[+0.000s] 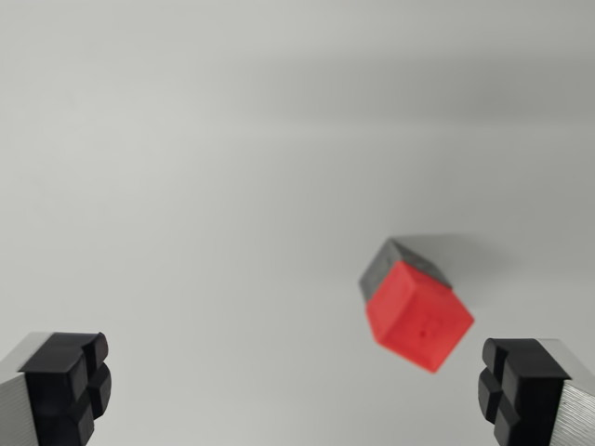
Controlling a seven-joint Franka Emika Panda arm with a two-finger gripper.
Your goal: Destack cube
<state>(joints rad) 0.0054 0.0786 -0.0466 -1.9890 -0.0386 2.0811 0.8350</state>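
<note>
Stack intact, nothing done yet: red cube [418, 316] sits atop grey cube [402, 262] on the bare white desk [204, 186], no edge in view, while gripper [296, 386] hovers above, jaws wide and empty, cubes nearer the finger on the wrist view's right.

The red cube [419, 318] is bright and plain, with one small dark speck on its near face. Behind it, touching, shows a dark grey cube [389, 261]. The counter [204, 186] is plain pale grey. The end effector [296, 388] has black pads [67, 383] on silver-grey fingers.
</note>
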